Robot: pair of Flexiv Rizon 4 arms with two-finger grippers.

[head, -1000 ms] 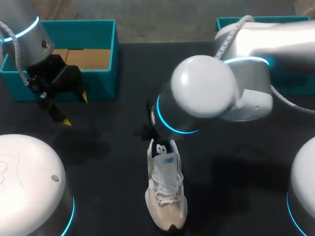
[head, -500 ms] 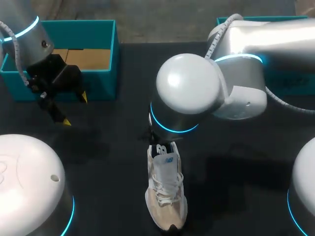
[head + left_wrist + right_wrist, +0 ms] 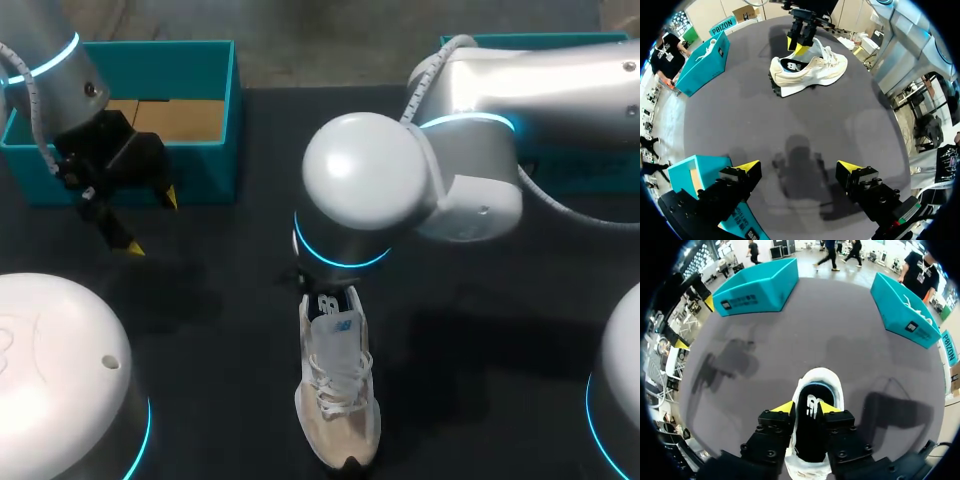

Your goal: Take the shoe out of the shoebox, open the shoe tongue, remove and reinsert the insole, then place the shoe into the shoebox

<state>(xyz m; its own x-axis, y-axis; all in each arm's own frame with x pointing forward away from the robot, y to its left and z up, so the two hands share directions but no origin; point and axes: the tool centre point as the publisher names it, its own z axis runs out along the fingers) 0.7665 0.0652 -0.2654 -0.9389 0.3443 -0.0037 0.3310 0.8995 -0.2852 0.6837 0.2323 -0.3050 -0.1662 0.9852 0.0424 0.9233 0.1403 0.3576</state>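
one shoe [image 3: 337,400] lies on the table [image 3: 230,340] in the head view, toe toward me, heel end hidden under the right arm [image 3: 370,190]. left wrist view: the left pincer [image 3: 799,167] is wide open and well away, and the right pincer [image 3: 797,44] is at the shoe's mouth. right wrist view: it is closing over the insole.

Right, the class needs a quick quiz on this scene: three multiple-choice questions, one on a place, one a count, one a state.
1. Where is the shoe? A in a shoebox; B on the table; C hanging in mid-air.
2. How many teal shoeboxes are there? A three; B one; C two.
3. The left gripper is: A open, empty; B shut on a lace; C shut on the insole.
Key: B, it lies on the table, the right gripper closing over the insole; C, left shoebox and right shoebox; A, it stands wide open over bare table.
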